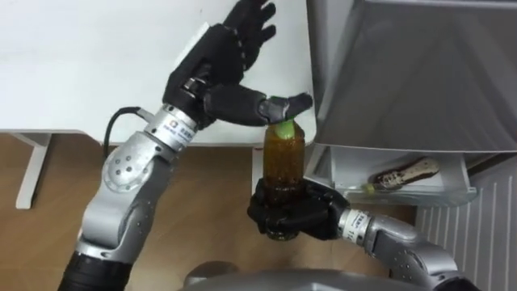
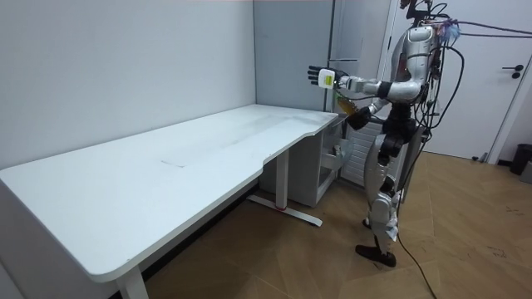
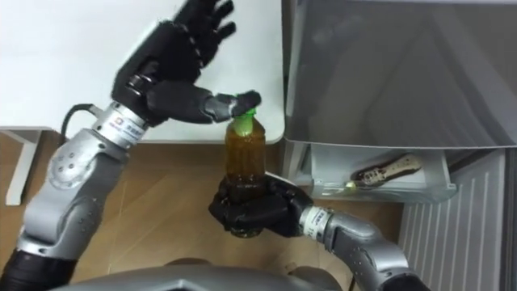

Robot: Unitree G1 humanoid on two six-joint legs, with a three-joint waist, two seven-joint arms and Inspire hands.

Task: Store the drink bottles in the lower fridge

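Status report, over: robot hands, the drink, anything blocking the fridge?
Right robot hand shut on bottle, tilted. Left robot hand open, thumb above green cap. Bottle outside the fridge. Nothing seen blocking.

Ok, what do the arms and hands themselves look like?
The left hand and right hand are black, with segmented fingers. Each wrist carries a white band with dark print. The forearms are rounded silver-grey shells with round joint covers, and a black cable loops out by the left wrist.
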